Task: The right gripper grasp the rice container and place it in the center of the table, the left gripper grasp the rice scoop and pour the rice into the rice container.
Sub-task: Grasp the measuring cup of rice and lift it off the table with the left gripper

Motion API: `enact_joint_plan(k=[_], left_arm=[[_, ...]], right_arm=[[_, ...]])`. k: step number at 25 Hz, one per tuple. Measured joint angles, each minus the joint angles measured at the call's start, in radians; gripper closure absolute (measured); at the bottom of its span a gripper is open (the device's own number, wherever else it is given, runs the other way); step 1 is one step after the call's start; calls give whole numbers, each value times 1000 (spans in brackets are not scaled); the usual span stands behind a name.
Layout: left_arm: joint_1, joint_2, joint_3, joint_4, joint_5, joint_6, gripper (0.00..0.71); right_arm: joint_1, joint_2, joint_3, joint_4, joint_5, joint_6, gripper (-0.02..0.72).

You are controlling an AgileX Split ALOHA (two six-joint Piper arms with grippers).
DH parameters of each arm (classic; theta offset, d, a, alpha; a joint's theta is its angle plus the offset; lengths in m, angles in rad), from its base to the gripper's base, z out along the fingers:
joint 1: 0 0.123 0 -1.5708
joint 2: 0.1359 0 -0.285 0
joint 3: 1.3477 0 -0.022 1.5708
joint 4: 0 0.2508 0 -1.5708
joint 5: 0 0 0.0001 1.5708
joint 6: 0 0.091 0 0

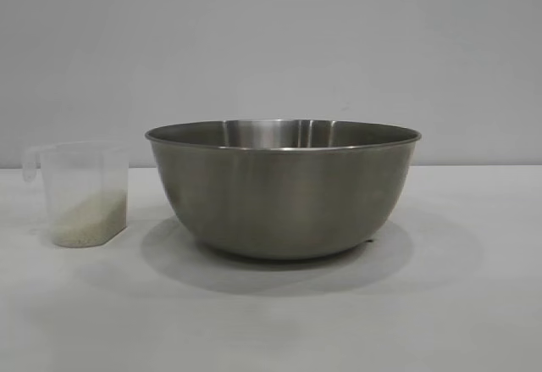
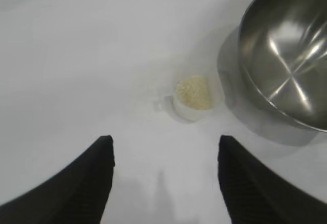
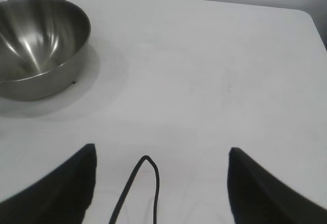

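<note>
From outside, the big steel bowl (image 1: 283, 190) sat mid-desk (image 1: 474, 304), the rice scoop (image 1: 80, 192) just beside it, holding rice (image 1: 87, 219). The left hand (image 2: 163, 157) hung above the scoop, fingers apart. The right hand (image 3: 161, 168) was spread too, well away from the bowl; it should reach for the rim slowly.

No text, label, brand, number or sign can be read in any of the views. The large round stainless-steel bowl (image 1: 284, 190) shows only plain brushed metal, the small translucent frosted plastic measuring cup (image 1: 80, 190) bears no legible graduation marks, and the plain white matte worktop (image 1: 271, 321) carries no printing.
</note>
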Motion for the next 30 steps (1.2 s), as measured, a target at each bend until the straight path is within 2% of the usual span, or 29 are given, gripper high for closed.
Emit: enact_joint_plan(k=[7, 13, 16, 19, 25, 28, 30], left_arm=[[0, -2, 202, -18, -300, -50, 324], [0, -2, 348, -19, -630, -76, 324], [0, -2, 386, -19, -729, -76, 324], [0, 8, 412, -4, -784, -66, 324], [0, 157, 423, 29, -923, -59, 324], [0, 280, 423, 38, -1050, -44, 324], [0, 375, 423, 62, -1174, -44, 324]], right_arm=[[0, 0, 0, 0, 0, 0, 245], [0, 0, 0, 0, 0, 0, 245], [0, 0, 0, 0, 0, 0, 245], [0, 0, 0, 0, 0, 0, 245], [0, 0, 0, 0, 0, 0, 245], [0, 0, 0, 0, 0, 0, 245], [0, 0, 0, 0, 0, 0, 245]])
